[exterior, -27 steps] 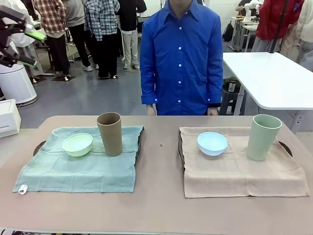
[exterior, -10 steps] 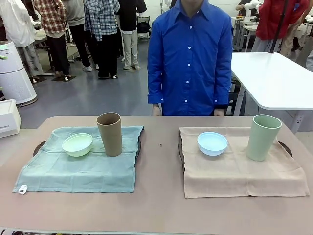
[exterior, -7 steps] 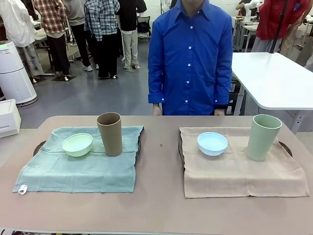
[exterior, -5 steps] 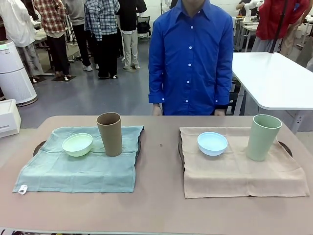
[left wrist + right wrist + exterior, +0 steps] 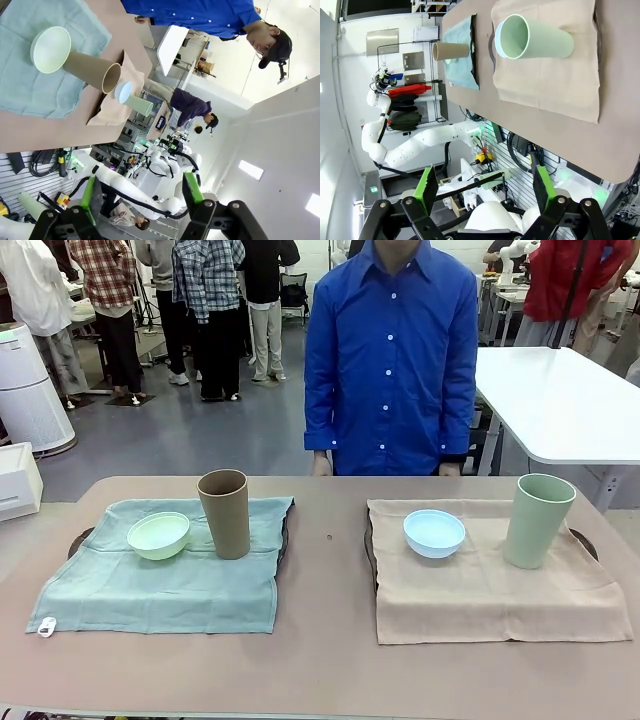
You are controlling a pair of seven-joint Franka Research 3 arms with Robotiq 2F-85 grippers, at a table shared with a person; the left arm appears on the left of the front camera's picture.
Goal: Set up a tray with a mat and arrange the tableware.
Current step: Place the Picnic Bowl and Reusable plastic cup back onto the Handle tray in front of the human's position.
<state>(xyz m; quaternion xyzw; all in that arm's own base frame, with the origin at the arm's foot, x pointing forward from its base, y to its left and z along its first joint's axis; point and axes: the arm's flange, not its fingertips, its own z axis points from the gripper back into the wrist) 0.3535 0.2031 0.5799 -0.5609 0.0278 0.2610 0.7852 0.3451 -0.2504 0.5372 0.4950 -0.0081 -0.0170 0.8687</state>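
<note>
Both arms are raised off the table. Left gripper [image 5: 141, 200]: fingers spread, nothing between them, high above the table. Right gripper [image 5: 482, 186]: fingers spread wide, empty, also well clear.

Table [image 5: 320, 670], near edge bare. Left side: teal mat [image 5: 160, 585] over a tray [image 5: 78, 538], only the dark handle edge showing. On it the pale green bowl [image 5: 158, 535], with the brown cup [image 5: 224, 513] upright just beside it.

Right side: beige mat [image 5: 490, 590] over a second tray [image 5: 586, 540]. Light blue bowl [image 5: 434, 532] sits at the far left part; pale green cup [image 5: 538, 520] stands upright, apart from the bowl.

Far side: person in a blue shirt [image 5: 392, 350] stands at the table edge.
</note>
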